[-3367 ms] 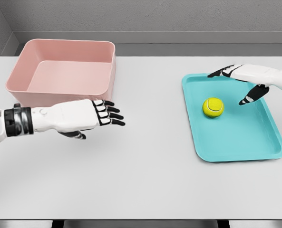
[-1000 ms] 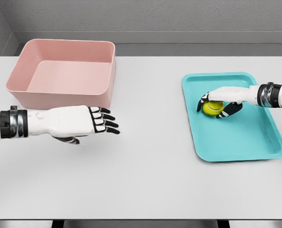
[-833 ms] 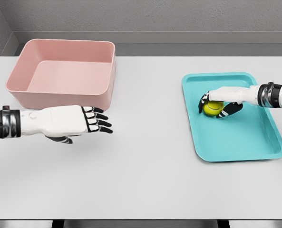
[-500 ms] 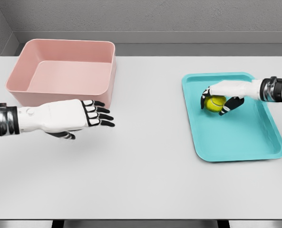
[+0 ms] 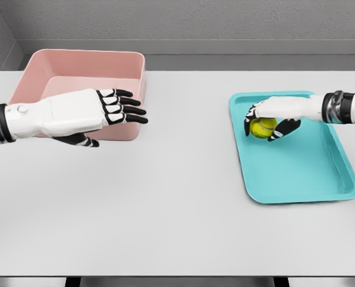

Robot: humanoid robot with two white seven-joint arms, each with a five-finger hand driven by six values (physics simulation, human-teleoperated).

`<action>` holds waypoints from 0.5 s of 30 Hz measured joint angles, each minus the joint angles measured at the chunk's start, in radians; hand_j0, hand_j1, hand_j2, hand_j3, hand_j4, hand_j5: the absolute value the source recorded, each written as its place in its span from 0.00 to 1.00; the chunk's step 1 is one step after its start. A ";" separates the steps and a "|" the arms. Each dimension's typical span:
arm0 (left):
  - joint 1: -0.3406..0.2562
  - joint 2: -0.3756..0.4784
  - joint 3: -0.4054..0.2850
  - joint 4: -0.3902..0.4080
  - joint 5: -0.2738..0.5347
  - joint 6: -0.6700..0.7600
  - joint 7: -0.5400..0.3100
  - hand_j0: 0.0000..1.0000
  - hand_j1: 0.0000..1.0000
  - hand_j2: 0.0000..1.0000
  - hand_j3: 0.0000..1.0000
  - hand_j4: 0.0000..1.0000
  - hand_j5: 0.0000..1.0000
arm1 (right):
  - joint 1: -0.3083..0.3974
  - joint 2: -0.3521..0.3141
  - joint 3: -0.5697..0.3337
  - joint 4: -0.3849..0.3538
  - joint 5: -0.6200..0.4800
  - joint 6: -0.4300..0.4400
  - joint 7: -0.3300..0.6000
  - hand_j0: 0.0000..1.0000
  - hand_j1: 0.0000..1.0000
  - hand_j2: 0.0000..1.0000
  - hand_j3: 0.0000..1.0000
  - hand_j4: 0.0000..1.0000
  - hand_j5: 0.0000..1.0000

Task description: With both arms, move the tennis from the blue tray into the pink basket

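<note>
Head view showed a wide white table seen from above, with a grey wall behind it. At the far left stood the pink basket, deep and square, holding nothing that could be seen. Near the right edge lay the blue tray, flat with a low rim. The left hand hung in front of the basket's near wall, palm turned inward, fingers stretched out and gripping nothing. The right hand reached in over the far left part of the tray, its fingers curled around the yellow tennis ball, which appeared to sit just above the tray floor; whether it had fully left the surface could not be told. The two hands were well apart, with bare table between them. The main risk seemed to be the grip: the ball was round and held mostly from above and the sides, so a quick sideways swing might let it roll out. A poorly timed handover to the empty left hand might also drop it onto the table, where it would likely roll away.
</note>
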 measured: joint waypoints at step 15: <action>0.074 -0.034 -0.012 0.000 -0.076 -0.001 -0.278 1.00 1.00 1.00 1.00 1.00 1.00 | -0.014 0.001 -0.001 -0.134 0.000 -0.019 0.001 0.49 0.49 0.49 0.49 0.49 0.49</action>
